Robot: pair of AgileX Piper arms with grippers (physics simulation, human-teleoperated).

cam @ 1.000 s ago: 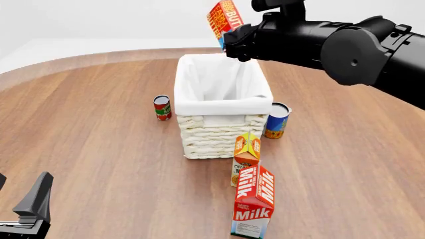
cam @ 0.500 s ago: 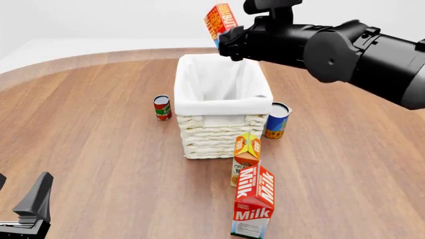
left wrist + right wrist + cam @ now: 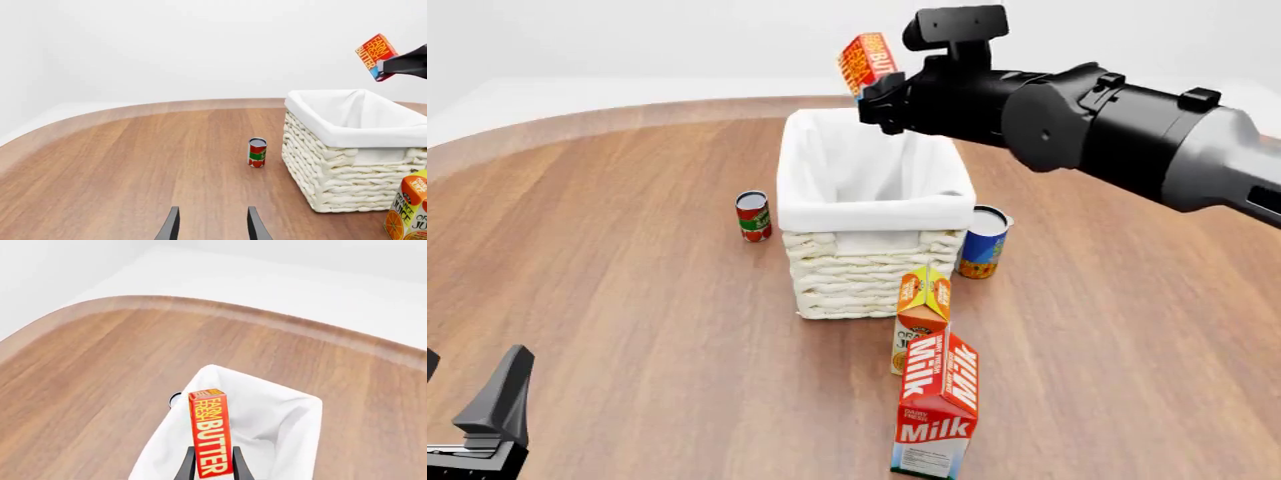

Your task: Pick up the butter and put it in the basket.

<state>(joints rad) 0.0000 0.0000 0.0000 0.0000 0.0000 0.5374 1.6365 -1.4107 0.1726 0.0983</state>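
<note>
Butter (image 3: 868, 60) lifted, pinched in my right claw (image 3: 885, 92) above basket (image 3: 874, 212) far rim; release remains. Left claw (image 3: 212, 225) wide, idle.

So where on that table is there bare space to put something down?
The wood left of the red can, toward the left gripper, is bare, as is the stretch right of the blue can. In front of the basket it's crowded: juice carton and milk carton.

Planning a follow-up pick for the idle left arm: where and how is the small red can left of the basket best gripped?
Grip the red can across its round side wall at mid-height, coming from its left, away from the basket. It stands upright and apart from the wicker, so that side looks clear for the left gripper's open fingers.
</note>
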